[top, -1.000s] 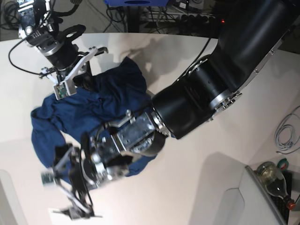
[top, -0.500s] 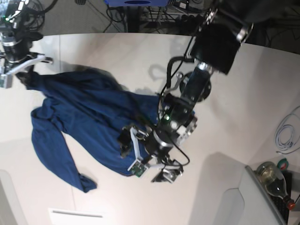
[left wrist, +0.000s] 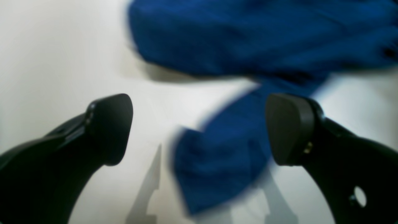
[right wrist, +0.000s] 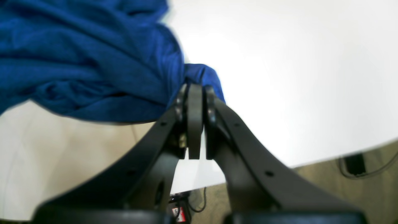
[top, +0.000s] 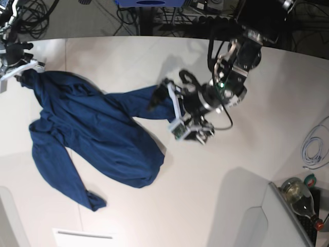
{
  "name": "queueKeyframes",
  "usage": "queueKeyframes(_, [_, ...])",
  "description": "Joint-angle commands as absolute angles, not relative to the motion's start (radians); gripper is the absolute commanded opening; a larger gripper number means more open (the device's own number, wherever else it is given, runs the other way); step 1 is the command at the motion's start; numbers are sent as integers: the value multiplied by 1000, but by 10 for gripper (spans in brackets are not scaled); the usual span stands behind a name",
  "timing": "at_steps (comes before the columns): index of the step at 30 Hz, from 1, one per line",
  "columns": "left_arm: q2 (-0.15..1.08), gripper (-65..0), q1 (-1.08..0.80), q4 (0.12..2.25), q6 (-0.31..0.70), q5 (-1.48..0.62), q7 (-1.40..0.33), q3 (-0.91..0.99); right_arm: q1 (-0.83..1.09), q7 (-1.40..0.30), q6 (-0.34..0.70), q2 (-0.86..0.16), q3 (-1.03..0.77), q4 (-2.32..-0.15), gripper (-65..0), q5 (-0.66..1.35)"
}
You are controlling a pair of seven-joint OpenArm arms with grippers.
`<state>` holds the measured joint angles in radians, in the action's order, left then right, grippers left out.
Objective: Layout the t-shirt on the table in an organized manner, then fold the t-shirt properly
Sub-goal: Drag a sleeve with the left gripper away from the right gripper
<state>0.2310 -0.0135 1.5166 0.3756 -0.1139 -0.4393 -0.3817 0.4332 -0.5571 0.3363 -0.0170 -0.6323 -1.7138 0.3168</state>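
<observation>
T-shirt (top: pixel 97 139) lies spread but crumpled across the left half of the white surface (top: pixel 216 206), one long sleeve trailing toward the near-left edge. Soft, light and limp, it will sag and drag when lifted, so hems, shoulders or sleeve ends look like the best holds. Mid-surface, the left tool (top: pixel 186 110) hovers wide open beside a sleeve tip. At the far-left corner, the right tool (right wrist: pixel 195 93) is clamped on a bunched edge

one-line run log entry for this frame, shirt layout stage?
phase: layout | t-shirt: crumpled, unfolded on table | right gripper: jaws shut on t-shirt edge | left gripper: jaws open, empty, beside sleeve
</observation>
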Motion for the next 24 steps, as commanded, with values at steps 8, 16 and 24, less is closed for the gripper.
queueKeyframes(8, [232,0,-35,1509,410,-125,-398,-460,420,-539,338,-54,-622,-1681,-650,323])
queueKeyframes(16, [222,-650,-41,1434,384,-127,-395,-481,409,-539,338,-90,-725,-1667,-650,321])
queueKeyframes(24, [245,-650,-61,1403,239,-128,-395,-466,354,-576,321,-111,-854,-1549,-650,321])
